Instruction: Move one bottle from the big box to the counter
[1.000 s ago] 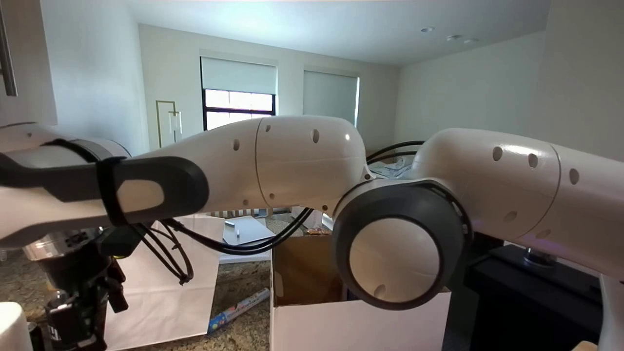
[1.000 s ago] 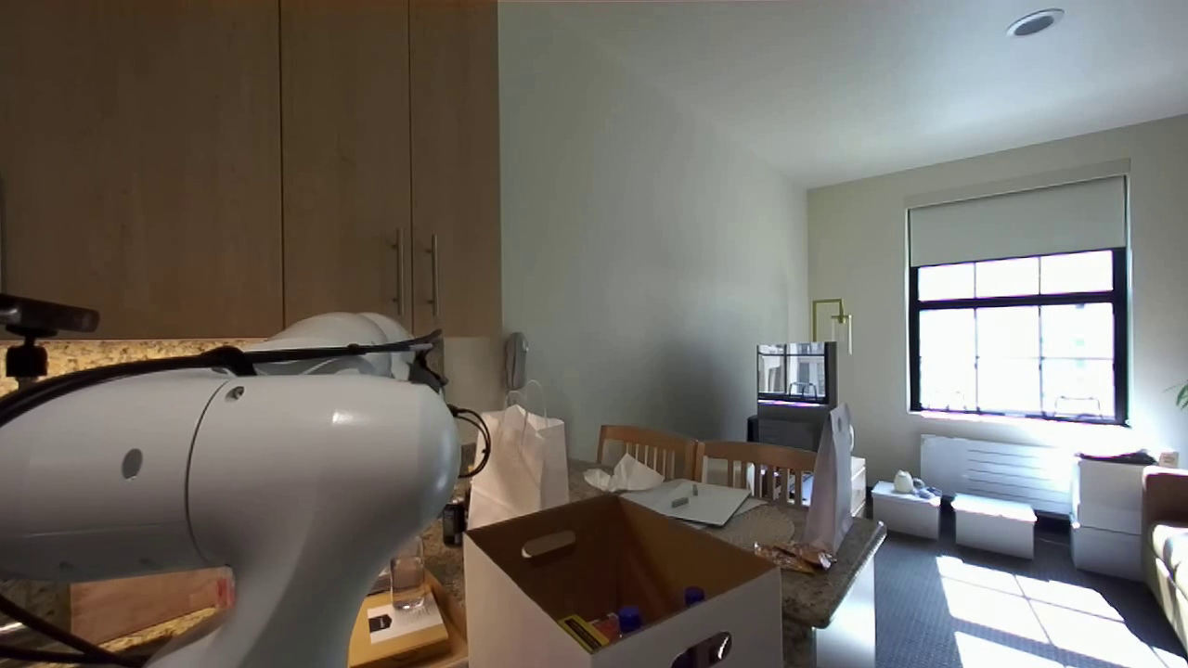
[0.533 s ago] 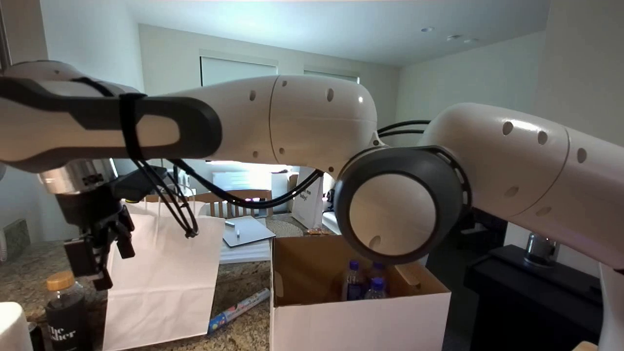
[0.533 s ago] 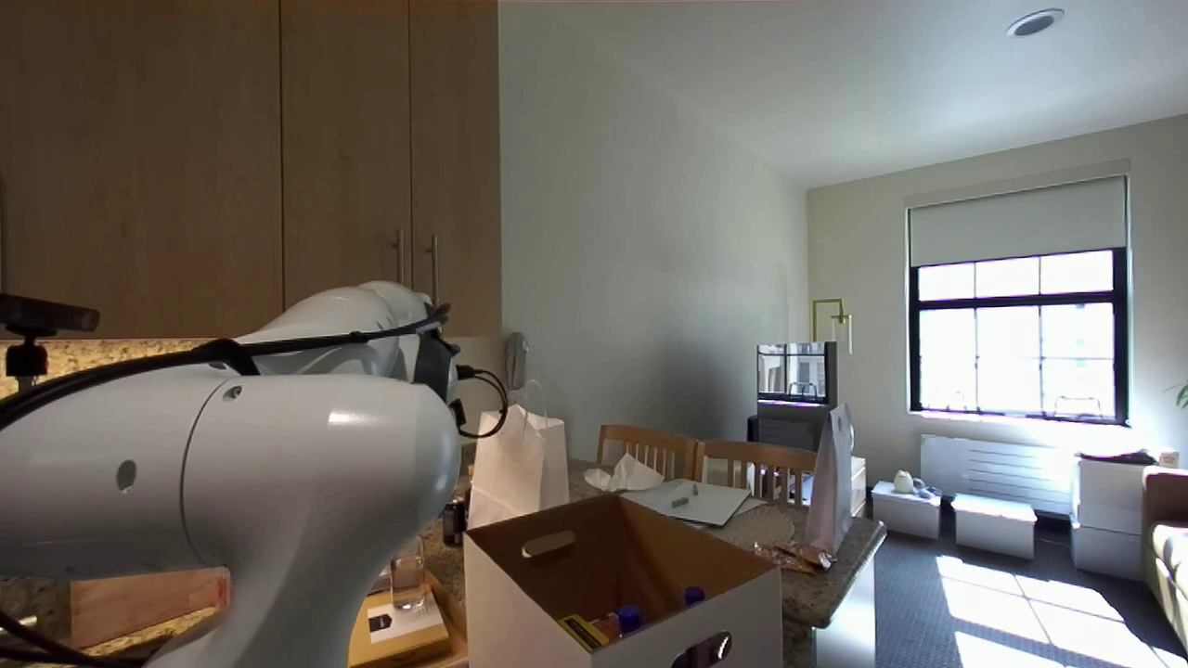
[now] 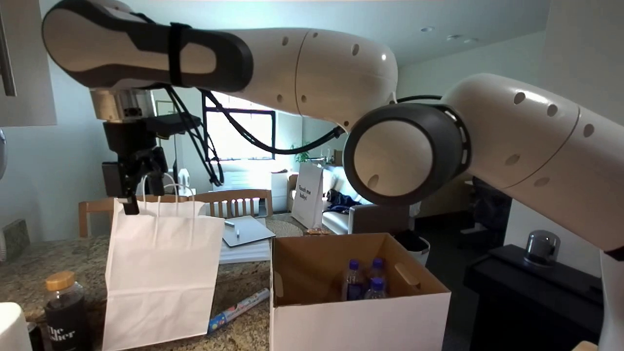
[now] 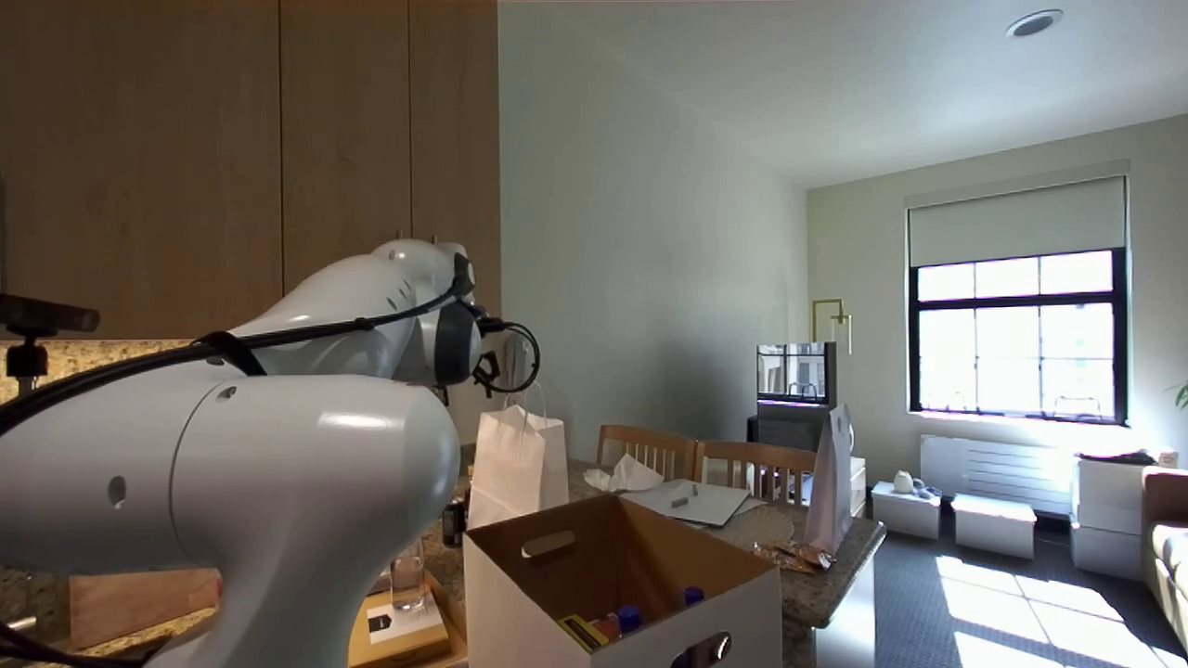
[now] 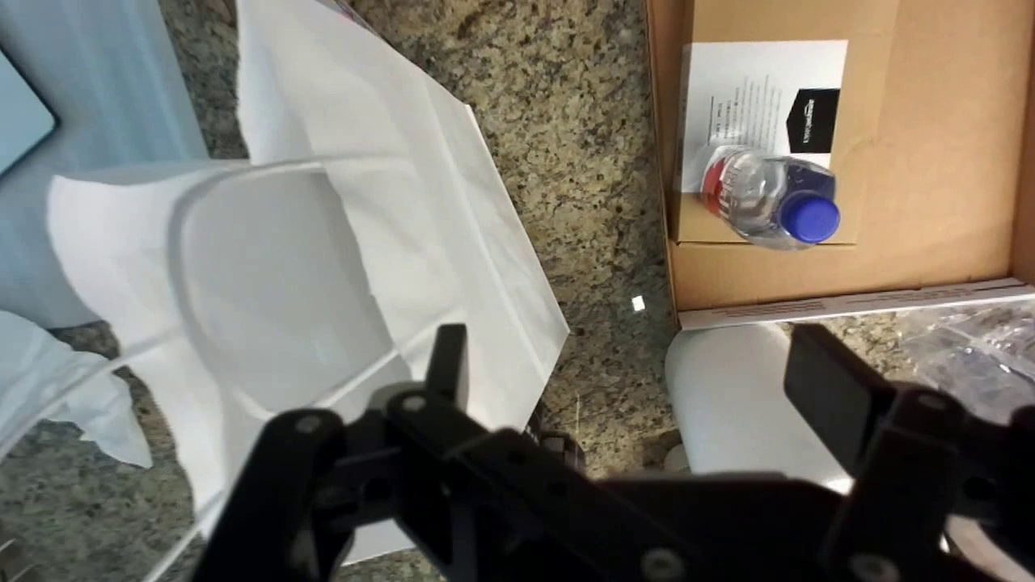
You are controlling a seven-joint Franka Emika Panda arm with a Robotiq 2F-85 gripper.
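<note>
The big box (image 5: 358,324), white outside and brown inside, stands open on the right. Several clear bottles (image 5: 353,282) with blue-purple caps and labels stand in it; their caps (image 6: 629,619) also show in an exterior view. A similar bottle (image 7: 756,198) with a blue cap stands on a flat carton in the wrist view. The speckled counter (image 7: 566,170) runs below; it also shows in an exterior view (image 5: 241,334). My gripper (image 5: 141,195) is open and empty in the air by the top of the white bag. Its fingers (image 7: 643,364) are wide apart. An exterior view mostly hides it.
A white paper bag (image 5: 161,278) with handles stands below my gripper. An orange-capped bottle (image 5: 63,312) with a dark sleeve and a white roll (image 5: 12,326) stand at the left. A blue tube (image 5: 239,312) lies between bag and box. A shallow brown box (image 7: 930,202) holds the carton.
The arm has risen, and my gripper has moved up and a little right from low beside the bag. The orange-capped bottle and the bottles in the big box are uncovered.
</note>
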